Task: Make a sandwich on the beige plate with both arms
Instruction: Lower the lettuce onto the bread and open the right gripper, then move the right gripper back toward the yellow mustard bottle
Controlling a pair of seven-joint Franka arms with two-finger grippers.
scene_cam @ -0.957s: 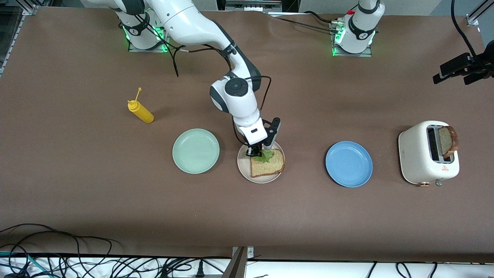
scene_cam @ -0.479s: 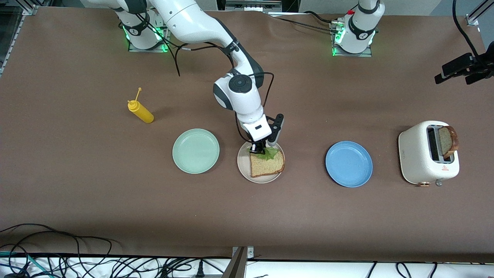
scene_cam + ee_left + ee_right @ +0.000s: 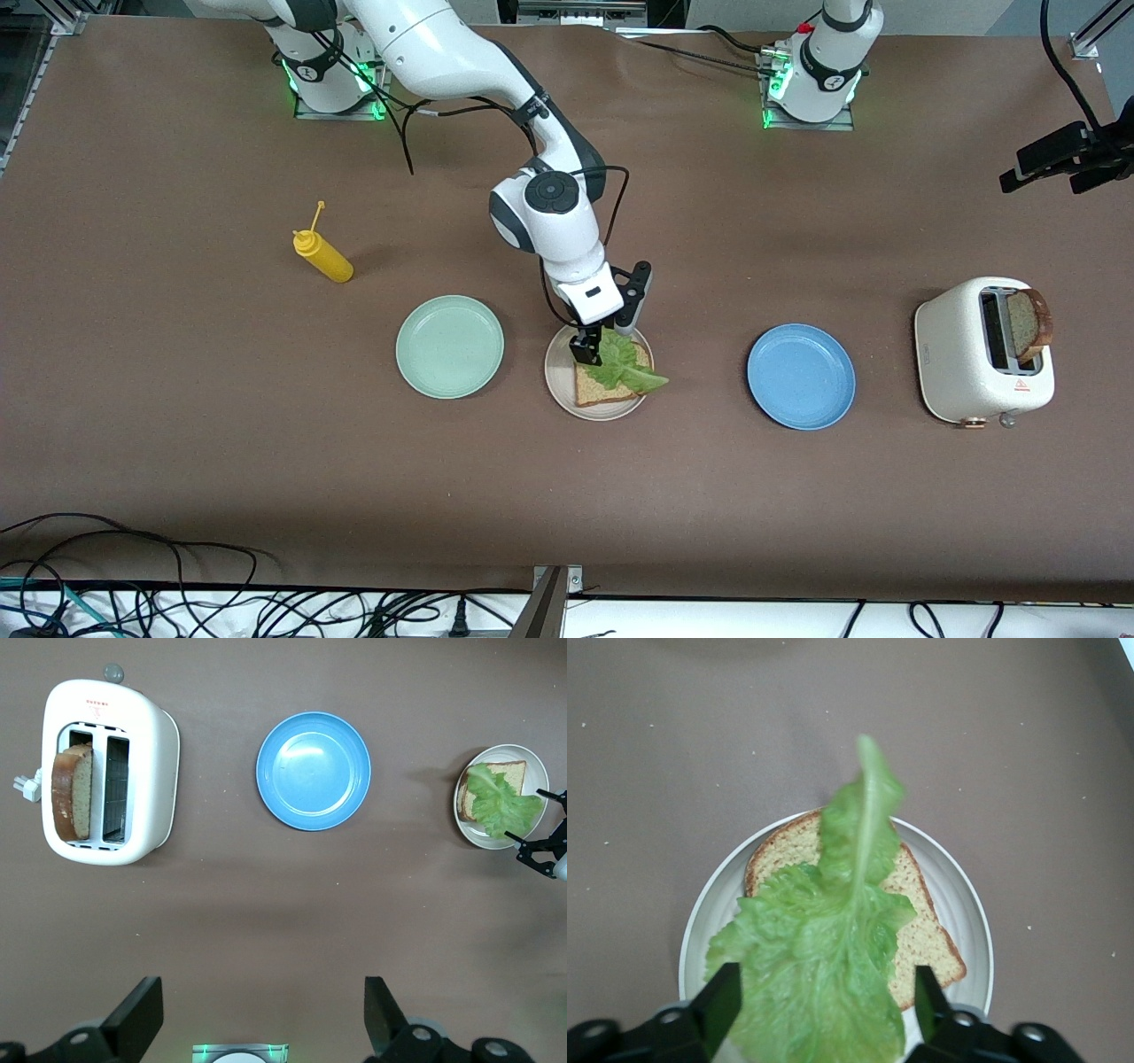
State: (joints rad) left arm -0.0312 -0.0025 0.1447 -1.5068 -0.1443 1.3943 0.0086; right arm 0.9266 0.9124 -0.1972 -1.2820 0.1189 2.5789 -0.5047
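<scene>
Ruffled green lettuce leaf flat on speckled tan bread slice, round beige plate, frame centre; long axis diagonal, narrow tip pointing lower right past rim. Right hand wide open, empty, over leaf's broad end. Left hand open, empty, waiting.

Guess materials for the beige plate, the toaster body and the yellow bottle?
Beige plate: probably matte ceramic or melamine; dull, even surface with a soft raised rim, no glare.
Toaster: likely cream-coloured plastic or coated metal shell, smooth and plain, with rounded moulded corners.
Yellow bottle: seemingly soft squeeze plastic; uniformly opaque yellow, thin nozzle with its cap on a tether.
</scene>
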